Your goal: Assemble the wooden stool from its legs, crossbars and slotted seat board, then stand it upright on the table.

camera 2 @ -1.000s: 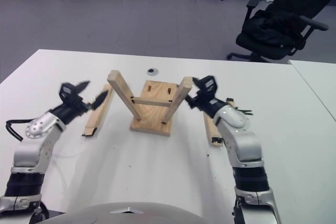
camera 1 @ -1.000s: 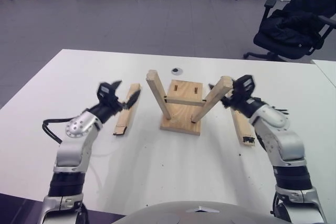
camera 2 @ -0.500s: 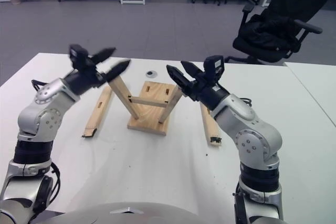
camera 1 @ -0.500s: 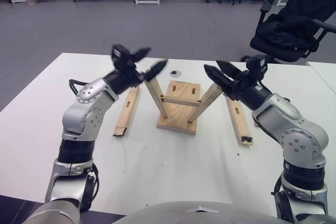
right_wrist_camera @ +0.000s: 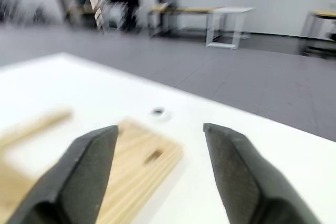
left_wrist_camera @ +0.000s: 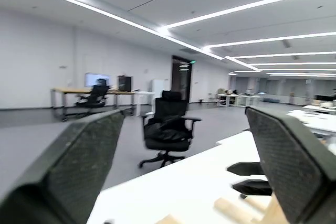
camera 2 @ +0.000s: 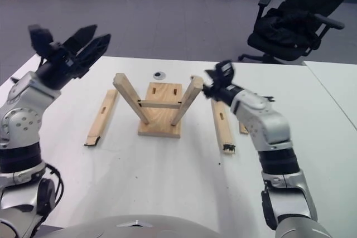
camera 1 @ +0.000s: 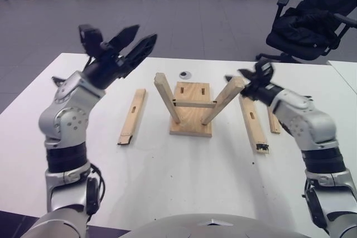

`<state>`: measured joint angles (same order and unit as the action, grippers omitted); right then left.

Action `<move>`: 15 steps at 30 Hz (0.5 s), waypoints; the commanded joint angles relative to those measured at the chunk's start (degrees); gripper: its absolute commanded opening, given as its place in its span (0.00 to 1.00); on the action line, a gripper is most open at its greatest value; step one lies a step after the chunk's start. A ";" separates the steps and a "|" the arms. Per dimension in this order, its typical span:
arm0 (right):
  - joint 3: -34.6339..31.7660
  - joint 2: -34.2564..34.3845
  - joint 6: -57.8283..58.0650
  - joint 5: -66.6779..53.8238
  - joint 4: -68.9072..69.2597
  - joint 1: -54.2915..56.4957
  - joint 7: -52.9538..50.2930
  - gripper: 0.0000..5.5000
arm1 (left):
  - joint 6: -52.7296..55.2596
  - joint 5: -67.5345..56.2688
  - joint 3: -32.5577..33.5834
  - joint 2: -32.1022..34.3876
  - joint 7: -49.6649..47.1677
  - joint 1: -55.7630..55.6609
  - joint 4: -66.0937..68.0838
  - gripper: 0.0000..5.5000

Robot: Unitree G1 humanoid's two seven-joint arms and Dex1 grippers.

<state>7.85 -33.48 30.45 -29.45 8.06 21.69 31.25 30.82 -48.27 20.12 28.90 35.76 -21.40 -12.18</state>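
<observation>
In the middle of the white table [camera 1: 167, 182], your pale wooden slotted seat board [camera 1: 192, 127] lies flat, with two rectangular slots showing near its far edge. Two square wooden legs rise from it and splay into a V. The left standing leg [camera 1: 167, 97] leans left and the right standing leg [camera 1: 222, 101] leans right. A thin wooden crossbar [camera 1: 192, 104] joins them about halfway up. The stool is half-built and upside down.

Left of the board and apart from it, a loose slotted wooden leg [camera 1: 132, 116] lies flat, running near to far. On the right lies a second loose wooden leg [camera 1: 251, 122], with a short wooden bar [camera 1: 273, 121] just beyond it. A small round grey grommet [camera 1: 185, 74] sits in the table just past the board's far edge. A black office chair [camera 1: 307, 26] stands on the floor at the far right.

Your left gripper [camera 1: 146, 33] is high above the table's far left, well apart from every piece, its fingers spread wide around nothing. Your right gripper [right_wrist_camera: 158, 127] is just beside the top end of the right standing leg. Its fingers are parted and hold nothing, and you cannot tell whether they touch the leg. That leg's tip stands between this gripper and the board.
</observation>
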 commanded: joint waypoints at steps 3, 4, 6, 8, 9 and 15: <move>2.04 -1.81 5.60 -16.79 29.48 -7.30 11.69 0.55 | -5.51 16.65 -1.11 17.41 13.57 24.16 3.61 0.77; 3.17 -0.77 5.41 -13.47 28.50 -6.43 9.47 0.55 | -6.31 18.48 -3.30 18.52 15.45 26.76 2.59 0.77; 5.05 -1.28 3.89 0.22 16.78 -3.44 1.00 0.55 | -6.33 20.21 -6.83 20.02 18.30 28.52 -0.35 0.77; 5.79 -3.20 1.52 12.07 2.06 -1.62 -6.30 0.55 | -6.43 22.89 -11.27 21.44 20.55 28.08 -2.96 0.77; 7.06 -4.42 -0.11 16.93 -3.56 -1.75 -7.68 0.55 | -7.03 25.62 -14.72 21.61 20.83 26.74 -3.53 0.77; 12.87 -6.86 -6.48 25.29 -6.92 -7.25 0.55 0.55 | -10.29 40.57 -29.29 20.57 19.20 18.12 0.82 0.77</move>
<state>19.48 -39.29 25.55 -5.06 -0.54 16.75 28.22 22.07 -12.35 -5.67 49.15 55.42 -0.43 -13.34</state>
